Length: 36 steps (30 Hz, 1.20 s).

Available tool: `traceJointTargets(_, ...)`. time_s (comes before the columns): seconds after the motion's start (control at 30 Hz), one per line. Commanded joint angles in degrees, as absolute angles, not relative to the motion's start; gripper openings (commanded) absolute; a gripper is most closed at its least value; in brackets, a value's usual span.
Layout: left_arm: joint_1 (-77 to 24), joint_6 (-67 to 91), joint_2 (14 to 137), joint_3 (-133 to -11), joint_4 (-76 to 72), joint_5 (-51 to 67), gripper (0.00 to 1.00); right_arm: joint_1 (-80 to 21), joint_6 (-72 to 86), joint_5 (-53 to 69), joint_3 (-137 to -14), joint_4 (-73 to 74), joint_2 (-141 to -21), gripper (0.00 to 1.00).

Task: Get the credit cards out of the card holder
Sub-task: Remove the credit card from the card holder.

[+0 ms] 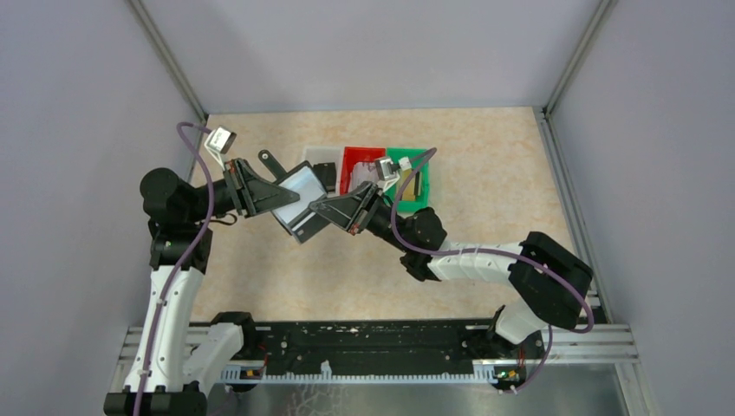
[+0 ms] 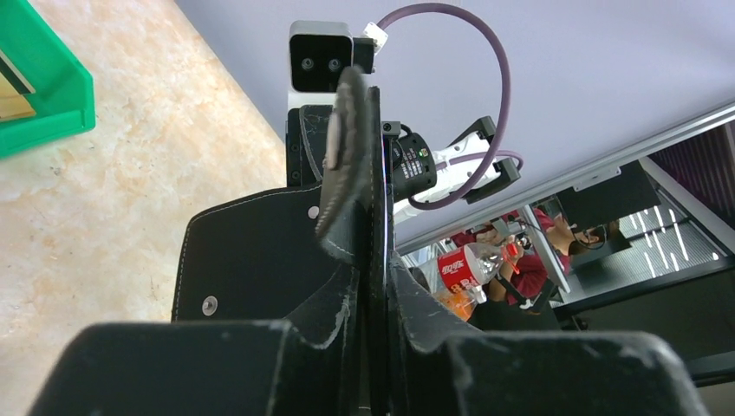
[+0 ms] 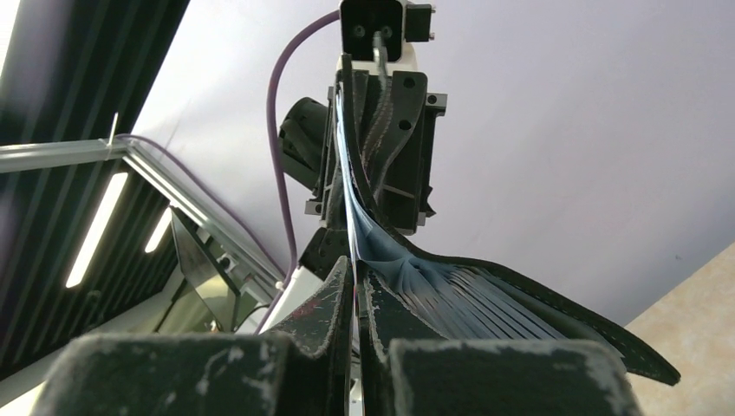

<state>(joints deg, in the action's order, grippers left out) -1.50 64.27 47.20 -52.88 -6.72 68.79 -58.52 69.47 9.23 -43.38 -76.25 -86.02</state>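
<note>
Overhead, left hand (image 1: 279, 195) and right hand (image 1: 319, 208) tight on card holder (image 1: 299, 204); pleated pockets (image 3: 468, 299) only wrist-side.

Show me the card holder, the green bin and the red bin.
card holder (image 2: 251, 260), left wrist view, on its black stitched flap.
green bin (image 2: 52, 100), left wrist view, on its side wall.
red bin (image 1: 357, 159), top external view, on its far wall.
</note>
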Motion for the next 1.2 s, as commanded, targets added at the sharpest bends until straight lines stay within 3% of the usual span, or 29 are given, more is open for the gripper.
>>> traceJointTargets(0.0, -1.34, 67.32, 46.54, -54.23, -12.14, 68.82, 0.15, -59.04, 67.65, 8.11, -43.04, -76.11, -86.26, 0.0)
traceJointTargets(0.2, -1.06, 70.85, 46.88, -54.28, -16.53, 69.04, 0.18, -59.19, 67.21, 6.49, -41.81, -76.22, -85.83, 0.0)
traceJointTargets(0.33, -1.04, 72.03, 47.2, -54.35, -17.32, 69.44, 0.36, -59.58, 66.3, 6.43, -41.86, -75.68, -85.63, 0.0)
traceJointTargets(0.43, -0.99, 72.2, 46.91, -53.53, -17.78, 69.69, 0.38, -59.75, 66.4, 5.72, -41.31, -76.2, -85.77, 0.0)
traceJointTargets(0.67, -0.97, 68.62, 45.79, -53.38, -13.85, 68.85, 0.08, -59.9, 66.21, 5.18, -41.26, -77.47, -86.33, 0.0)
traceJointTargets(0.8, -0.67, 69.29, 45.82, -53.28, -14.25, 68.69, 0.0, -60.31, 66.26, 4.89, -40.93, -78.5, -86.94, 0.0)
traceJointTargets(1.17, 1.22, 69.48, 46.02, -53.36, -13.27, 67.24, 0.0, -61.43, 65.48, 4.27, -40.87, -80.41, -87.13, 0.08)
